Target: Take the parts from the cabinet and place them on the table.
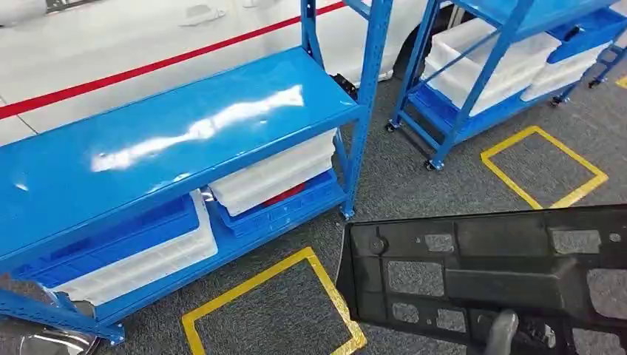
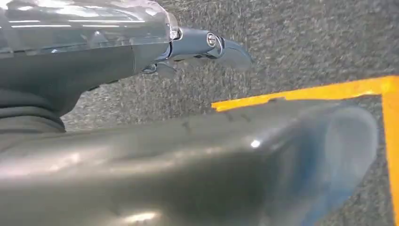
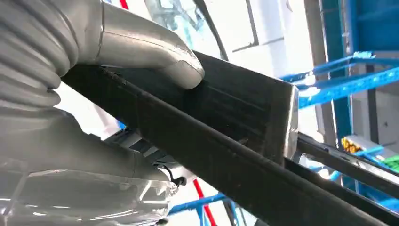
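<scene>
1. Two blue metal shelf racks stand on the grey carpet floor (image 1: 414, 177). The near blue rack (image 1: 170, 126) has a bare, shiny top shelf. The far blue rack on wheels (image 1: 473, 81) stands well apart, toward the upper right of the head view.
2. On the lower shelf of the near rack lie white plastic bins (image 1: 273, 174) stacked on blue plastic crates (image 1: 288, 207), with something red between them near the right end of the shelf. The far rack also carries white bins (image 1: 510, 63).
3. Behind the racks there is a white surface with a red stripe (image 1: 148, 70).
4. The black flat plastic panel with rectangular openings (image 1: 488, 274) is off the racks. It hangs over the floor at the lower right of the head view, and its left edge is by the right side of the yellow tape square (image 1: 273, 310).
5. The right hand (image 3: 141, 44) holds this panel (image 3: 226, 127): its grey thumb presses on the top face, near the panel's edge.
6. The left hand (image 2: 207, 47) is above the carpet; I cannot tell if its fingers are spread or curled.
</scene>
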